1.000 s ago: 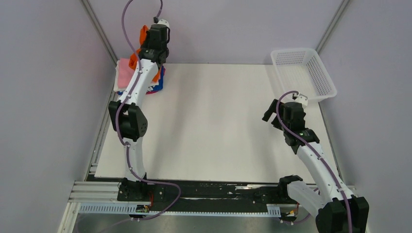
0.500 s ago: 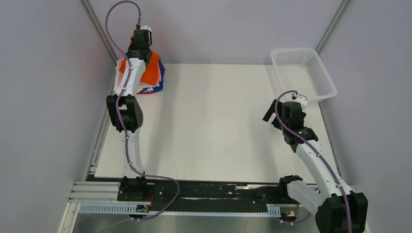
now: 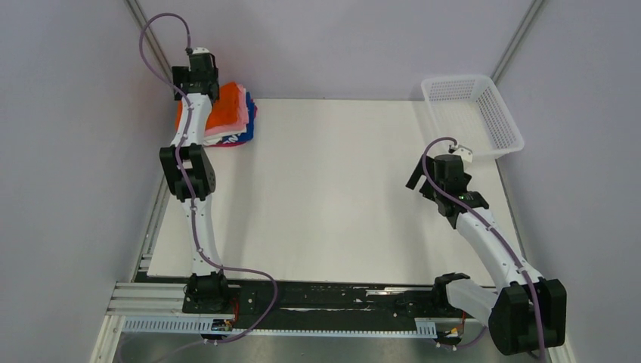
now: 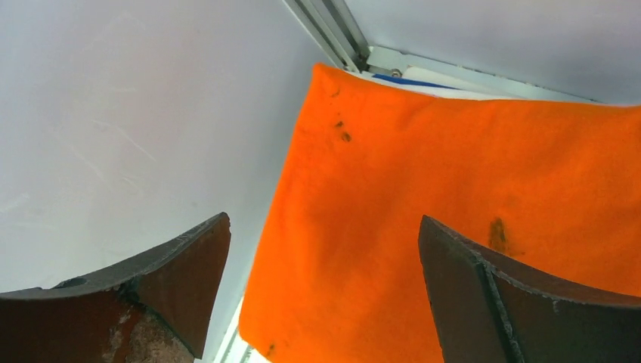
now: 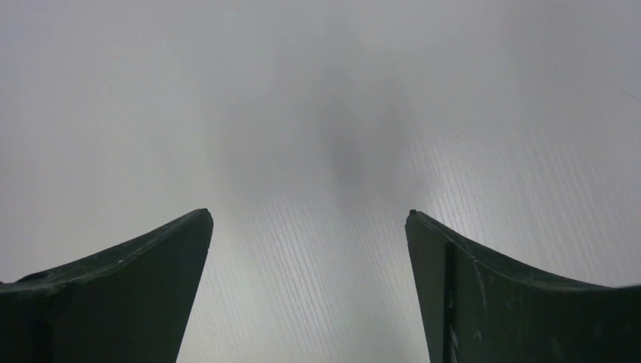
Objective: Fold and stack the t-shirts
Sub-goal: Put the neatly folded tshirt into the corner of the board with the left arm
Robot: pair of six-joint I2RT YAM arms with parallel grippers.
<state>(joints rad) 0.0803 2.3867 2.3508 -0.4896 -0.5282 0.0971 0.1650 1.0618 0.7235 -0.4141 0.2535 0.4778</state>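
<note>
The folded orange t-shirt (image 3: 227,110) lies on top of a stack in the table's far left corner. Pink (image 3: 244,104) and blue (image 3: 248,127) edges of other folded t-shirts show beneath it. My left gripper (image 3: 190,76) hangs over the stack's back left edge, by the wall. In the left wrist view the left gripper (image 4: 323,219) is open, the orange t-shirt (image 4: 423,174) lies flat below it, and nothing sits between the fingers. My right gripper (image 3: 421,184) hovers over bare table at the right. The right wrist view shows the right gripper (image 5: 309,213) open and empty.
A white plastic mesh basket (image 3: 503,121) stands at the far right corner of the white table (image 3: 332,197). Grey walls and a metal frame post (image 4: 332,34) close in right behind the stack. The left arm's purple cable (image 3: 155,30) loops above the wrist.
My left gripper has opened and let go of the orange t-shirt, which now lies flat on the stack. The left arm swung left toward the wall. The right arm barely moved.
</note>
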